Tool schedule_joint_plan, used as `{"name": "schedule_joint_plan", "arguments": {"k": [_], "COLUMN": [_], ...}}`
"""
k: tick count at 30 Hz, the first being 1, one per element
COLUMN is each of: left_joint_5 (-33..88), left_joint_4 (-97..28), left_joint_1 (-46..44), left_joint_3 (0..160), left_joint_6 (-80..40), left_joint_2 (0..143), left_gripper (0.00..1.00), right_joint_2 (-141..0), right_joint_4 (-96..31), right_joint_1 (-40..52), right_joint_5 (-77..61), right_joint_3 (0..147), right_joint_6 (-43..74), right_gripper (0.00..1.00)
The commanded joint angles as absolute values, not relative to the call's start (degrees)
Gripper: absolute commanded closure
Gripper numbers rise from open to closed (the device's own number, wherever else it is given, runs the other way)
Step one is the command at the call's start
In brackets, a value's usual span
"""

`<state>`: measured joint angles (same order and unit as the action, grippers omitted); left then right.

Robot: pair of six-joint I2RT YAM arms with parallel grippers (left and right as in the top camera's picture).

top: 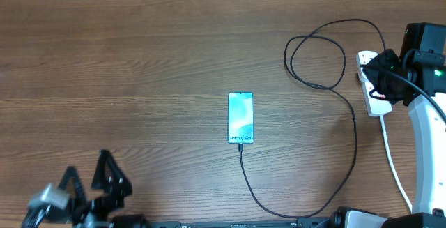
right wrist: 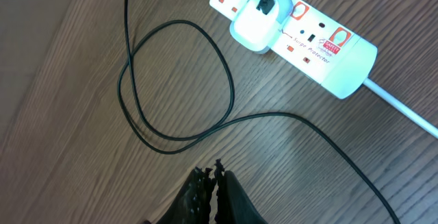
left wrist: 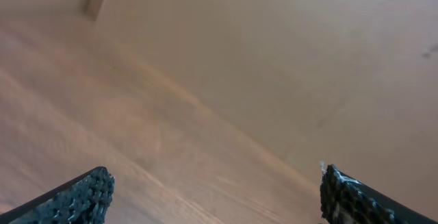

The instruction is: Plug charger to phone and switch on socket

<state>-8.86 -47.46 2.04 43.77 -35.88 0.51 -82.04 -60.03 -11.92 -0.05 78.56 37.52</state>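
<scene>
Lying flat near the middle of the wooden table [top: 139,54], the Galaxy S24+ phone [top: 240,116] shows a lit blue-teal screen, its lettered end turned toward the robot. The thin black charger cable [top: 350,144] meets that end. It then sweeps toward the near edge, curves up the right side and forms one loose loop before reaching the white power strip [right wrist: 311,35] at the far right.

In the right wrist view a white adapter [right wrist: 252,27] sits in one outlet of the strip, with the cable's black plug in its top. Red markings show beside the outlets, but whether a switch is on cannot be told. A thick white cord [right wrist: 404,107] leaves the strip's rounded end.

The right hand [right wrist: 214,176] hangs above the table just beside the cable loop, its fingers pressed together and gripping nothing. The overhead view shows the right arm covering part of the strip.

The left hand [left wrist: 215,190] is at the near left corner, well apart from the phone. Its fingers are spread wide and empty, with only bare table beneath them.
</scene>
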Motion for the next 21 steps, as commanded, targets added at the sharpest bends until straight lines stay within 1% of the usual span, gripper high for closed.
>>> {"name": "schedule_joint_plan", "arguments": {"k": [1, 13, 21], "left_joint_5": [-9.6, -9.6, -9.6], "left_joint_4": [-43.8, -34.0, -27.9], "left_joint_1": [2.6, 2.6, 2.6], "left_joint_3": [35.3, 21.6, 14.5], "left_joint_6": [-44.2, -44.4, -47.9], "left_joint_2": [0.3, 0.3, 0.3], "left_gripper": [0.0, 0.0, 0.0], "right_joint_2": [-82.2, -82.2, -82.2], "right_joint_4": [-59.9, -60.0, -60.0], "right_joint_1": [-11.8, -11.8, -11.8], "right_joint_5": [-0.1, -0.1, -0.1], "right_joint_3": [78.8, 78.8, 78.8], "right_joint_6": [37.5, 37.5, 37.5], "right_gripper": [0.92, 0.91, 0.91]}}
